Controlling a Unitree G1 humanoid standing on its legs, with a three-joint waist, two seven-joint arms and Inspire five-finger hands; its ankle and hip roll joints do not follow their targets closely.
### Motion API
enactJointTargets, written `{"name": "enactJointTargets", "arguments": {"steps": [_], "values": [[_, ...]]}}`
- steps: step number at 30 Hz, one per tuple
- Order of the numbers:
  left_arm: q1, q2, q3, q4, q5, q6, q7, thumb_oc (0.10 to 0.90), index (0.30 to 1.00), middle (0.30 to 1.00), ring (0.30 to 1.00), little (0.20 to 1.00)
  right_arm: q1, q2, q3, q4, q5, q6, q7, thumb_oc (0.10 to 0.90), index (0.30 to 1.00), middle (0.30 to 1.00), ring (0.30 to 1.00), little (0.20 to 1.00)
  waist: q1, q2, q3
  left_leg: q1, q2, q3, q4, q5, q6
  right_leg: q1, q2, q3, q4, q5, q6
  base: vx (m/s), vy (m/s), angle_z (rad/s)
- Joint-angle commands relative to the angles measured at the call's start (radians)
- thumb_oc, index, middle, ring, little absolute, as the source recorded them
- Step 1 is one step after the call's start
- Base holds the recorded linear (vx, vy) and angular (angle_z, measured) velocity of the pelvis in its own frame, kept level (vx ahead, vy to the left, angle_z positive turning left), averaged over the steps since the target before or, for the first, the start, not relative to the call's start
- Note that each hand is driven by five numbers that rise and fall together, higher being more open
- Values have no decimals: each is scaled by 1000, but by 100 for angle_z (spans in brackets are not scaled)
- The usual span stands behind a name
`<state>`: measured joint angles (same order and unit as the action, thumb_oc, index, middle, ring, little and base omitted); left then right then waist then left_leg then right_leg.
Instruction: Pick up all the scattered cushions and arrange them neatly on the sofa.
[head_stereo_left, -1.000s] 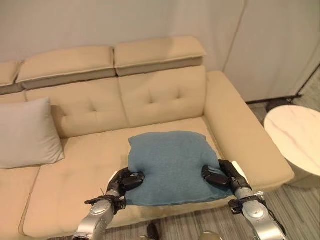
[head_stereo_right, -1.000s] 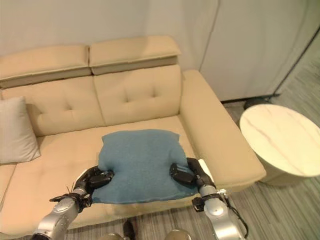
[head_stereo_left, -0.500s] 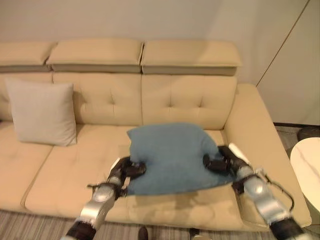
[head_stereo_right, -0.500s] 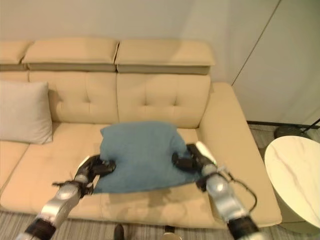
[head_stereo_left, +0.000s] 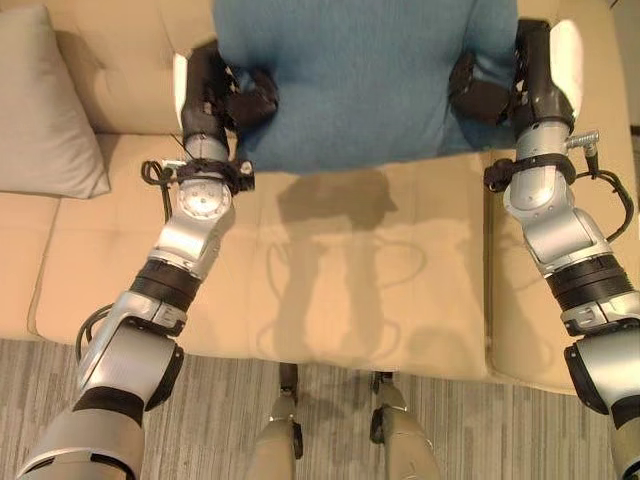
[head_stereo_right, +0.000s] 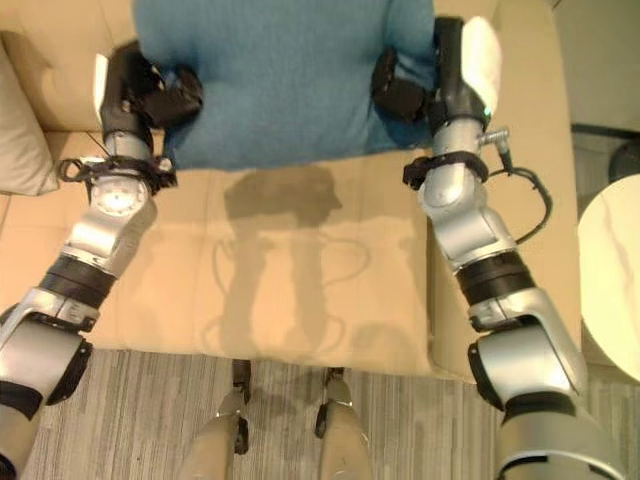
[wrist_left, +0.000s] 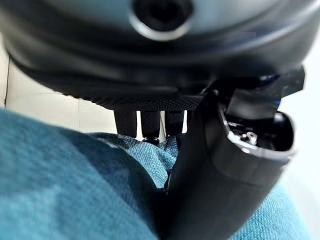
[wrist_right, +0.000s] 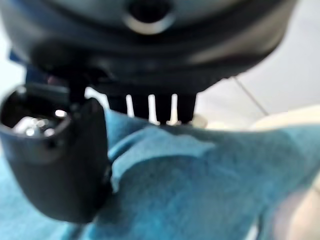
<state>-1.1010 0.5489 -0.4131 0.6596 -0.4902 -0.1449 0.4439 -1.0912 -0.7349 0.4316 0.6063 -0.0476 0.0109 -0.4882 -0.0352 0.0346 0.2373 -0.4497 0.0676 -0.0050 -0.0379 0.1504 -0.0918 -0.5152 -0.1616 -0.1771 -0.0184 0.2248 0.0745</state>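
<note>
A blue cushion (head_stereo_left: 350, 75) hangs above the beige sofa (head_stereo_left: 330, 280) seat, held between both hands and casting a shadow on the seat below. My left hand (head_stereo_left: 225, 95) is shut on the cushion's left edge, thumb pressed into the cloth (wrist_left: 75, 180). My right hand (head_stereo_left: 505, 80) is shut on its right edge, with the blue cloth (wrist_right: 200, 190) bunched under the thumb. The cushion's top runs out of the eye views. A light grey cushion (head_stereo_left: 45, 110) leans on the sofa at the left.
The sofa's front edge meets a grey striped floor (head_stereo_left: 230, 420). A round white marble table (head_stereo_right: 612, 290) stands to the right of the sofa's armrest (head_stereo_right: 530, 120).
The camera has tilted down and moved closer to the sofa. Both hands have lifted the blue cushion up and further over the seat, keeping their hold.
</note>
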Motion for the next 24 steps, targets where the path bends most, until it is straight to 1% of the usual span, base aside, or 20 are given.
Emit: {"name": "enactJointTargets", "arguments": {"steps": [1, 2, 3, 5, 6, 7, 8, 9, 11, 13, 14, 15, 16, 17, 20, 23, 24], "values": [[-297, 92, -7, 90, -41, -135, 23, 400, 300, 300, 300, 300, -284, -66, 51, 112, 22, -46, -69, 400, 300, 300, 300, 300, 18, -27, -36, -92, -28, 50, 78, -79, -6, -55, -87, 73, 117, -87, 125, -109, 32, 3], [-340, 103, -55, 188, -36, -105, 2, 400, 300, 300, 300, 300, -349, -55, 110, 219, 55, -27, -51, 400, 300, 300, 300, 300, 20, -19, -21, -124, -26, 53, 67, -61, -11, -85, -90, 73, 109, -71, 129, -90, 30, 5], [-349, 104, -55, 196, -39, -107, -2, 400, 300, 300, 300, 300, -363, -54, 118, 229, 59, -31, -50, 400, 300, 300, 300, 300, 19, -18, -20, -128, -27, 53, 67, -60, -11, -90, -90, 73, 109, -70, 129, -78, 32, 6], [-406, 112, -113, 328, -21, -70, -32, 400, 300, 300, 300, 300, -434, -30, 182, 340, 80, -17, -32, 400, 300, 300, 300, 300, 19, -13, 3, -166, -28, 62, 57, -41, -15, -125, -92, 74, 95, -51, 136, -56, 28, 2], [-432, 119, -122, 371, -21, -61, -34, 400, 300, 300, 300, 300, -468, -25, 208, 386, 102, -18, -25, 400, 300, 300, 300, 300, 21, -11, 12, -187, -28, 63, 52, -32, -16, -145, -95, 77, 87, -42, 140, -58, 35, 1], [-453, 112, -124, 413, -46, -58, -34, 400, 300, 300, 300, 300, -500, -11, 221, 430, 130, -10, -31, 400, 300, 300, 300, 300, 22, -9, 21, -204, -27, 68, 47, -26, -19, -164, -94, 77, 81, -38, 142, -48, 39, 5], [-468, 97, -106, 450, -106, -60, -35, 400, 300, 300, 300, 300, -525, 6, 226, 463, 170, -9, -35, 400, 300, 300, 300, 300, 23, -6, 33, -224, -29, 70, 42, -16, -23, -182, -93, 78, 73, -32, 144, 63, 20, 9], [-489, 89, -102, 482, -135, -56, -45, 400, 300, 300, 300, 300, -554, 14, 231, 491, 206, -5, -31, 400, 300, 300, 300, 300, 27, -3, 30, -230, -26, 61, 27, -36, -31, -191, -89, 85, 62, -51, 155, 81, 25, -2], [-512, 97, -108, 520, -188, -48, -64, 400, 300, 300, 300, 300, -588, 17, 249, 545, 258, -3, -25, 400, 300, 300, 300, 300, 28, 3, 44, -263, -27, 61, 23, -27, -34, -220, -89, 84, 55, -43, 156, 52, 10, -47], [-544, 101, -133, 559, -182, -24, -81, 400, 300, 300, 300, 300, -615, 32, 253, 580, 314, -5, -25, 400, 300, 300, 300, 300, 25, 10, 63, -302, -30, 63, 31, -22, -34, -250, -87, 86, 55, -40, 156, 1, 13, -6], [-547, 104, -130, 564, -189, -21, -87, 400, 300, 300, 300, 300, -615, 37, 253, 585, 329, -1, -19, 400, 300, 300, 300, 300, 25, 10, 67, -308, -29, 62, 30, -21, -34, -258, -86, 87, 54, -38, 155, 15, 15, 14], [-551, 108, -134, 574, -197, -15, -91, 576, 564, 564, 564, 564, -613, 44, 253, 601, 350, 1, -13, 400, 300, 300, 300, 300, 26, 12, 71, -316, -33, 61, 31, -22, -33, -268, -83, 89, 53, -36, 154, 6, 10, 4], [-555, 107, -134, 584, -209, -11, -96, 800, 900, 900, 900, 900, -614, 51, 254, 610, 365, 2, -8, 402, 302, 302, 302, 302, 26, 13, 77, -328, -33, 63, 36, -21, -34, -277, -83, 87, 54, -34, 154, 6, 9, 4], [-555, 110, -131, 588, -224, -9, -102, 800, 900, 900, 900, 900, -610, 53, 256, 623, 384, 7, -2, 800, 900, 900, 900, 900, 25, 15, 74, -340, -36, 64, 39, -22, -33, -286, -83, 87, 53, -33, 155, 0, 0, 0], [-566, 123, -151, 625, -238, 16, -135, 800, 900, 900, 900, 900, -614, 62, 265, 657, 430, 12, 21, 800, 900, 900, 900, 900, 27, 21, 74, -359, -39, 64, 42, -19, -32, -306, -83, 88, 53, -25, 156, 0, 0, 0], [-579, 144, -155, 635, -237, 25, -128, 800, 900, 900, 900, 900, -600, 64, 246, 663, 500, 8, 29, 800, 900, 900, 900, 900, 30, 24, 71, -357, -43, 65, 41, -21, -27, -307, -80, 90, 52, -25, 154, 12, 9, -2], [-578, 145, -155, 634, -237, 26, -128, 800, 900, 900, 900, 900, -598, 64, 246, 661, 501, 8, 29, 800, 900, 900, 900, 900, 30, 24, 71, -356, -42, 65, 41, -22, -27, -306, -80, 90, 52, -25, 154, 22, 21, -4]]}}
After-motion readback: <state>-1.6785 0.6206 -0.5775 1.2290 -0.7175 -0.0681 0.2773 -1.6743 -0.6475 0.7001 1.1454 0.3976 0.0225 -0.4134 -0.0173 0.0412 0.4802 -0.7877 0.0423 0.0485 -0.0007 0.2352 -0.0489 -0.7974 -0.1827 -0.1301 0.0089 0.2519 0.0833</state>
